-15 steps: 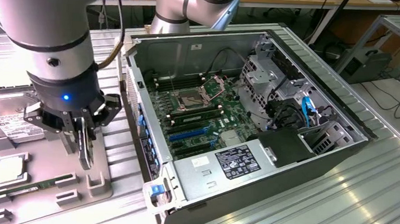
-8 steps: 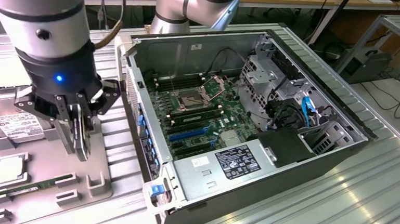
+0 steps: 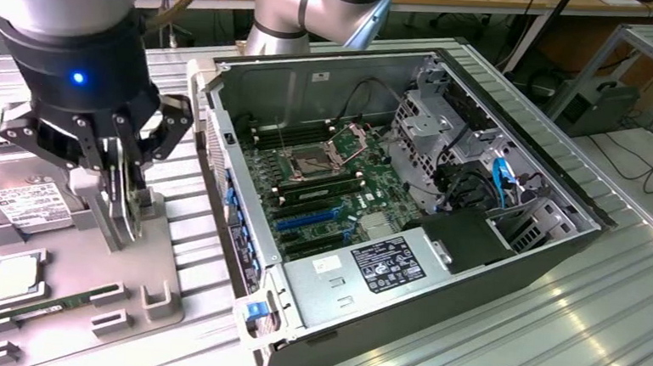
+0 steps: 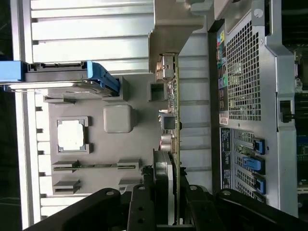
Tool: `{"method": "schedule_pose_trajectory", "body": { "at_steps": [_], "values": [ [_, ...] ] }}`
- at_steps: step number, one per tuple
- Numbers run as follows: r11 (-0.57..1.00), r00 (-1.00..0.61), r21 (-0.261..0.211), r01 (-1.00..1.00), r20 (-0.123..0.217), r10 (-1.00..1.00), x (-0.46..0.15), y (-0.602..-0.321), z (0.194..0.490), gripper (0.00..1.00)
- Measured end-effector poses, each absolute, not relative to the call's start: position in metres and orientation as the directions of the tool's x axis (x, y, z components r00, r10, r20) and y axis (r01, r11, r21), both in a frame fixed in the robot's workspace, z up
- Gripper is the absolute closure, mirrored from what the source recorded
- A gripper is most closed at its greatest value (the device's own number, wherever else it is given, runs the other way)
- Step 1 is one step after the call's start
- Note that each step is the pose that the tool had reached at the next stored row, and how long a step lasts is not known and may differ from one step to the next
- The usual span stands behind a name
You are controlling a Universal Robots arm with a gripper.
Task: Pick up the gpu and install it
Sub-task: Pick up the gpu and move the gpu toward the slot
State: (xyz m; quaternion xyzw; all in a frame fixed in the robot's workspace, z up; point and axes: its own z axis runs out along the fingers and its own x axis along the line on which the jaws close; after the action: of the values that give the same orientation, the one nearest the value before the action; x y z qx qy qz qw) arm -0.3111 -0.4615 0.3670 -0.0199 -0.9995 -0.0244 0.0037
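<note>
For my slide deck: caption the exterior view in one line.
Jaws closed on the edge-up gpu at the grey parts tray, beside the open computer case.

Gripper (image 3: 123,222) black, blue light on its housing; arm (image 3: 303,11) silver-grey. gpu (image 4: 176,120): green board edge, silver bracket. Fixture tray (image 3: 162,266) plain light grey. Hard drive (image 3: 25,207) silver, white label with dark print. RAM stick (image 3: 41,308) green. Case (image 3: 443,318) black outside, bare grey metal inside; rear grille (image 4: 243,72) fine perforated mesh. Motherboard (image 3: 343,188) green, one slot blue, the others black. Power supply (image 3: 336,298) silver, black label with white print. Cable (image 3: 500,172) blue. Table (image 3: 589,335) ribbed silver.
</note>
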Motion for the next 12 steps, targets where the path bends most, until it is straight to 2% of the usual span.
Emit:
{"method": "schedule_pose_trajectory", "body": {
  "at_steps": [12],
  "values": [
    [0.999, -1.0, 0.049, 0.009, 0.009, 0.009, -0.311, -0.462, 0.414, 0.71]
  ]
}}
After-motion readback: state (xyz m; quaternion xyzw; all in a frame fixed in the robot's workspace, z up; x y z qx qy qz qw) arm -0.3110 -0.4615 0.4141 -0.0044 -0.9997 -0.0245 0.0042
